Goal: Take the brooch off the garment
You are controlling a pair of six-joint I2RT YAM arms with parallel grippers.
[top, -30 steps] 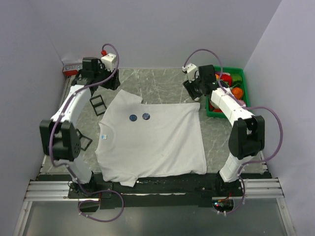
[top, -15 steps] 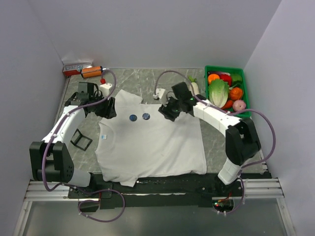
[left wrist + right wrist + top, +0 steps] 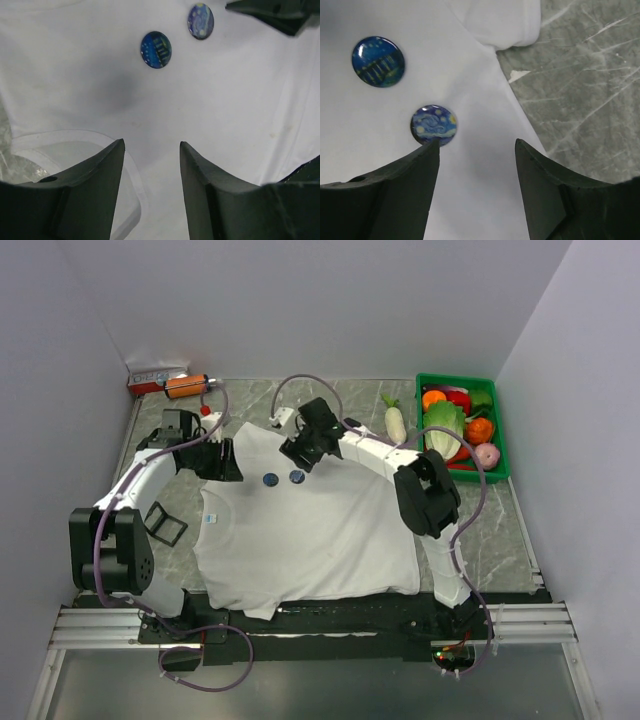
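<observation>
Starry brooch (image 3: 433, 125) on the white garment (image 3: 350, 120), just beside one fingertip of the right pincer (image 3: 477, 145), wide and empty. Second brooch (image 3: 378, 61) near. Left pincer (image 3: 151, 145) wide, short of both. Marbled tabletop (image 3: 590, 75) beside the cloth edge.

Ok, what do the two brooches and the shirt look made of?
Swirl-print brooch and striped-print brooch: glossy hard discs, likely printed metal or plastic under clear coating; highlights glint on their faces. T-shirt: soft matte white cloth, seen in its folded sleeve hem.

Bright, even light, a soft shadow on the garment (image 3: 120, 90), fingers (image 3: 95, 190) slightly blurred.
</observation>
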